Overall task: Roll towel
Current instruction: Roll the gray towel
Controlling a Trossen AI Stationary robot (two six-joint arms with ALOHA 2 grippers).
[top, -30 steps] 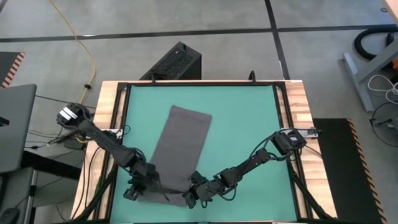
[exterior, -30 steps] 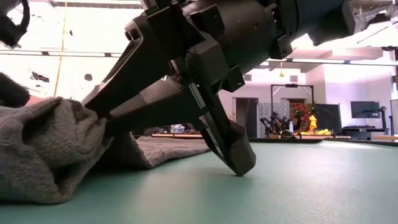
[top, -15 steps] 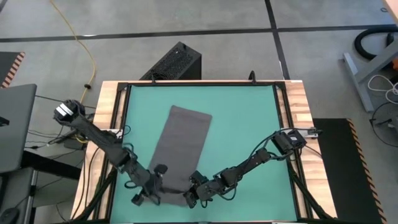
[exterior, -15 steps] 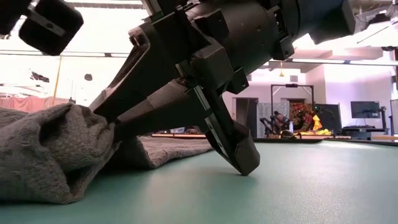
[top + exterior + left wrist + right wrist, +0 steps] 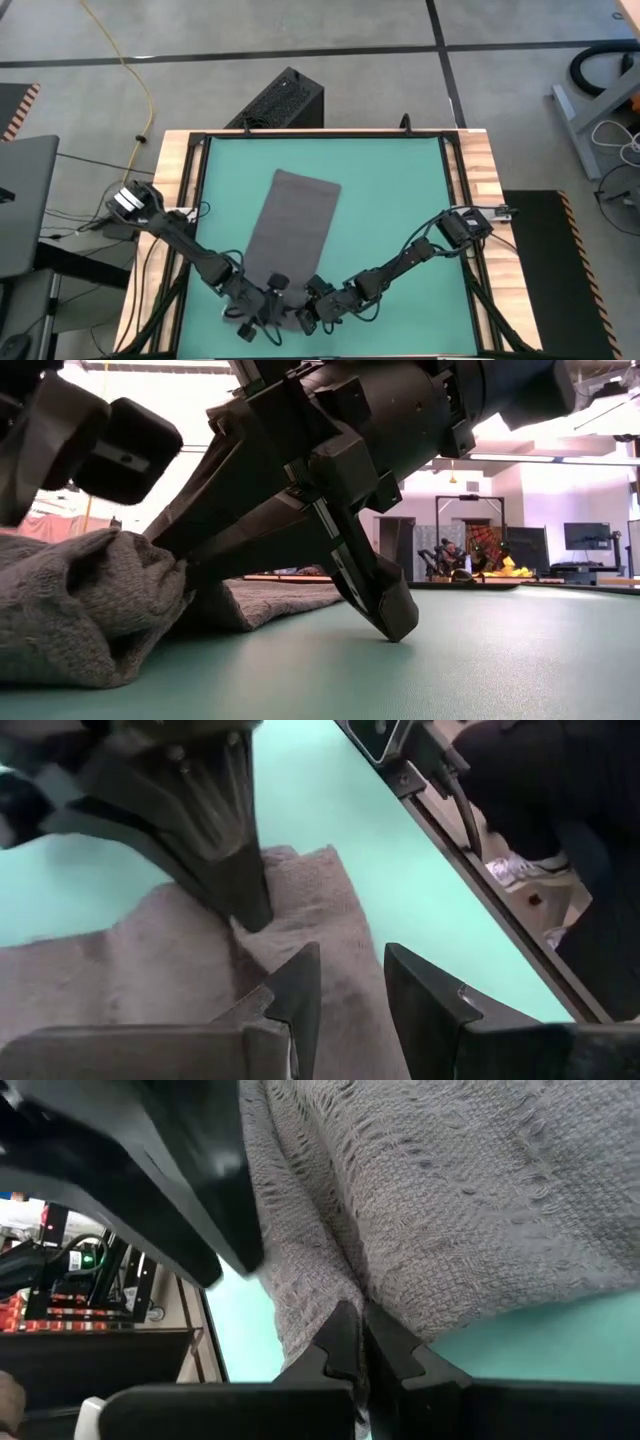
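Observation:
The dark grey towel (image 5: 295,225) lies lengthwise on the green mat, its far part flat and its near end bunched into a raised heap (image 5: 80,600). My right gripper (image 5: 305,320) is shut on that near end at the table's near edge. My left gripper (image 5: 262,318) is open just left of it. In the left wrist view (image 5: 350,990) its fingers stand over the towel (image 5: 320,900). In the low view (image 5: 100,440) it hangs clear above the heap. The white tag is not seen. My right gripper pinches a raised fold of the towel's near end (image 5: 345,1285) between its two shut fingers. The fingers (image 5: 215,535) come from the table's right, slanting down. The cloth puckers toward the pinch, and the rest of the towel lies on the mat.
The wooden frame (image 5: 180,200) borders the green mat (image 5: 400,200), with bare mat to the right of the towel and beyond its far end. A black box (image 5: 280,100) stands on the floor past the far edge. Both arms are close together at the near edge.
My left gripper has moved along the near edge toward the table's right, coming over the towel's near end close to my right gripper. My right gripper has kept its pinch and stayed in place. The heap of towel has barely changed.

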